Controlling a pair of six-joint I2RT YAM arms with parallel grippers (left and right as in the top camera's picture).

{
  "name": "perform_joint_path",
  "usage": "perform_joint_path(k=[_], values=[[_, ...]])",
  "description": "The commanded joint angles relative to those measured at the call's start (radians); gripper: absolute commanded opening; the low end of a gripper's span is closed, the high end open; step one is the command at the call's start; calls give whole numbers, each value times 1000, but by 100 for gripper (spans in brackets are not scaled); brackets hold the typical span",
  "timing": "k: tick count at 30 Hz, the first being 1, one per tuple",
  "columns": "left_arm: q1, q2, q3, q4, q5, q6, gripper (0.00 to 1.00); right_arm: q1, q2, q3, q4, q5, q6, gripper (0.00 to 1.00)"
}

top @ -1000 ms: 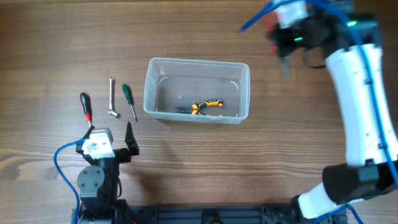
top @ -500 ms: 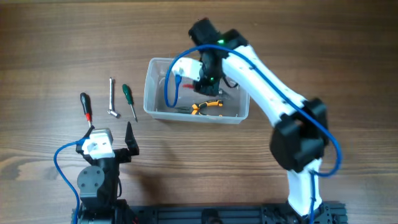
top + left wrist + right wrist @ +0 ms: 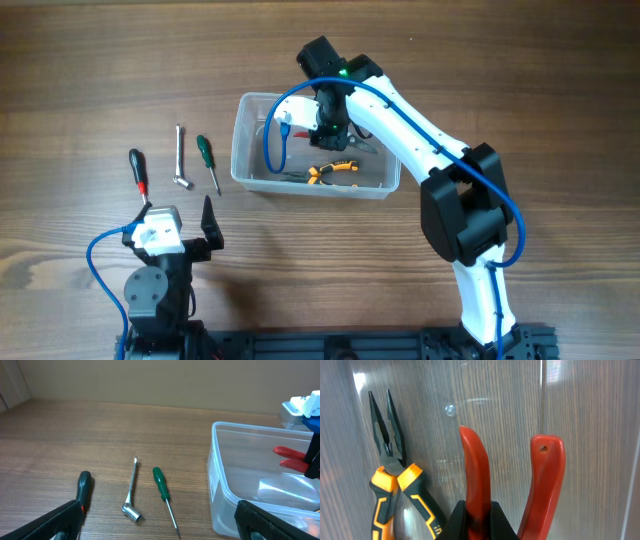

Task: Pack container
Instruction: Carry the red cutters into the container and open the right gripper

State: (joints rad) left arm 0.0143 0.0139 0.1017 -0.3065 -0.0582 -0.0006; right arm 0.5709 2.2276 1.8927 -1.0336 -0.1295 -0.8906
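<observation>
The clear plastic container (image 3: 241, 140) stands mid-table and holds orange-and-black needle-nose pliers (image 3: 334, 169). My right gripper (image 3: 329, 133) reaches down inside the container. It is shut on one handle of a red-handled tool (image 3: 476, 467), held just above the floor beside the orange pliers (image 3: 395, 480). The red handles (image 3: 292, 457) also show over the container's near rim in the left wrist view. My left gripper (image 3: 178, 232) is open and empty, raised near the front edge, left of the container.
On the wood left of the container lie a black-and-red screwdriver (image 3: 137, 172), a silver L-shaped socket wrench (image 3: 180, 158) and a green screwdriver (image 3: 208, 162). They also show in the left wrist view: screwdriver (image 3: 83, 490), wrench (image 3: 131, 492), green screwdriver (image 3: 162, 487).
My right arm swung from the far right of the table into the container with the red-handled tool. The left arm has not moved.
</observation>
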Motion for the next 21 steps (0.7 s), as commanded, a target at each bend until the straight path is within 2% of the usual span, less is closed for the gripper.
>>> perform_joint_path(k=[1,4,5,7,10,11,15,17,19,21], values=[[5,-7,-6,3,-6,16,100,-2,14,-4,2,6,-50,4],[5,-7,-6,3,-6,16,100,-2,39,-11,2,0,-23,4],[5,-7,-6,3,-6,16,100,-2,53,-29,6,-10,-18,8],[5,-7,-6,3,-6,16,100,-2,73,-51,10,-29,9,26],[5,-7,-6,3,-6,16,100,-2,76,-62,46,-64,38,27],[5,-7,-6,3,-6,16,100,-2,76,-62,54,-74,54,34],[5,-7,-6,3,-6,16,100,-1,56,-46,74,-74,133,49],[5,-7,-6,3,-6,16,100,-1,18,-14,76,-75,171,50],[5,-7,-6,3,-6,16,100,-1,-44,35,71,-69,247,51],[5,-7,-6,3,-6,16,100,-6,-135,98,54,-9,464,56]])
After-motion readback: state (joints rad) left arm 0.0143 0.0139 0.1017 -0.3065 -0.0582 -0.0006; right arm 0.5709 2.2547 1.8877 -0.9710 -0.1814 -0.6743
